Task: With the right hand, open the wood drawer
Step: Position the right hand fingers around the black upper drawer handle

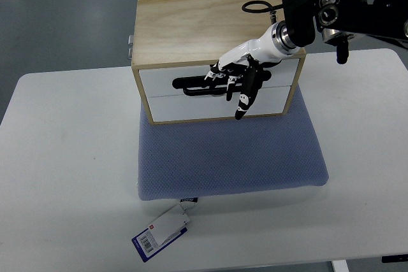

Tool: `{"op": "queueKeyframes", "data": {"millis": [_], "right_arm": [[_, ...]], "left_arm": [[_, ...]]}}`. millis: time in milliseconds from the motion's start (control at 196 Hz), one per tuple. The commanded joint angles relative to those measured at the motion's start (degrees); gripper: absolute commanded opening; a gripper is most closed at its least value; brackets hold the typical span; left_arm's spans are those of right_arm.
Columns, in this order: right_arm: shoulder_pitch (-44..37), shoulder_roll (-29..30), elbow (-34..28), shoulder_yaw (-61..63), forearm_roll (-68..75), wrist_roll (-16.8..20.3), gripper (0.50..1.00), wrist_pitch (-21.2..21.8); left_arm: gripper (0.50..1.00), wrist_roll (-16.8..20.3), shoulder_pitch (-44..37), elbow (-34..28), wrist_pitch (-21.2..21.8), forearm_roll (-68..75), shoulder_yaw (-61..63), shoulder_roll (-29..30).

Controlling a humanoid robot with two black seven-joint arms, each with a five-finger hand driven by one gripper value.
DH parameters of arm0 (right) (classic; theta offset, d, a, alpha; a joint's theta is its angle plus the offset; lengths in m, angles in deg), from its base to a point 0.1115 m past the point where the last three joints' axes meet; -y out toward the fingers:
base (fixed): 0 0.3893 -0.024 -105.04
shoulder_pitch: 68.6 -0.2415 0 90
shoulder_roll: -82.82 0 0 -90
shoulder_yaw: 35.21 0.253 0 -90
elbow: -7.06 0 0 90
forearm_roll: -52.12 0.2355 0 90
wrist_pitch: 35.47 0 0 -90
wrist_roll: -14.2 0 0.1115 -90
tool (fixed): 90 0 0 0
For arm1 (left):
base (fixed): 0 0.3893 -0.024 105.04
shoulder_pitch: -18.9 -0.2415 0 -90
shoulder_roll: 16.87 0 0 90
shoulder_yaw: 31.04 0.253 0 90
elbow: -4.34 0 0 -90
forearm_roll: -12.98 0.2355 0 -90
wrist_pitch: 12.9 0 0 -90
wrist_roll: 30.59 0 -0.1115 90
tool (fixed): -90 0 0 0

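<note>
One paper tag (pixel 161 233) lies nearest on the white table (pixel 64 157), at the front edge of a blue-grey cushion (pixel 229 157). On the cushion's back half stands the wood drawer box (pixel 204 17), both white fronts flush (shut). The right hand (pixel 237 78), its arm entering from the right, has fingers (pixel 220 73) open in front of the drawers' black handles, one finger hanging down

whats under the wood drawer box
The wood drawer box sits on a blue-grey cushion lying on the white table. Anything beneath the box's footprint is hidden. A tag pokes out at the cushion's front edge.
</note>
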Motion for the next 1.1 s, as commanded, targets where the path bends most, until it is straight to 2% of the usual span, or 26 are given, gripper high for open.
{"op": "queueKeyframes", "data": {"millis": [0, 397, 1095], "right_arm": [[-0.34, -0.3, 0.0, 0.01, 0.05, -0.03, 0.944, 0.24], [-3.77, -1.8, 0.0, -0.6, 0.05, 1.29, 0.944, 0.5], [-3.25, -1.27, -0.61, -1.04, -0.12, 1.29, 0.944, 0.59]], "left_arm": [[1.0, 0.0, 0.01, 0.09, 0.01, 0.0, 0.0, 0.0], [1.0, 0.0, 0.01, 0.09, 0.01, 0.09, 0.09, 0.0], [1.0, 0.0, 0.01, 0.09, 0.01, 0.09, 0.09, 0.0]]}}
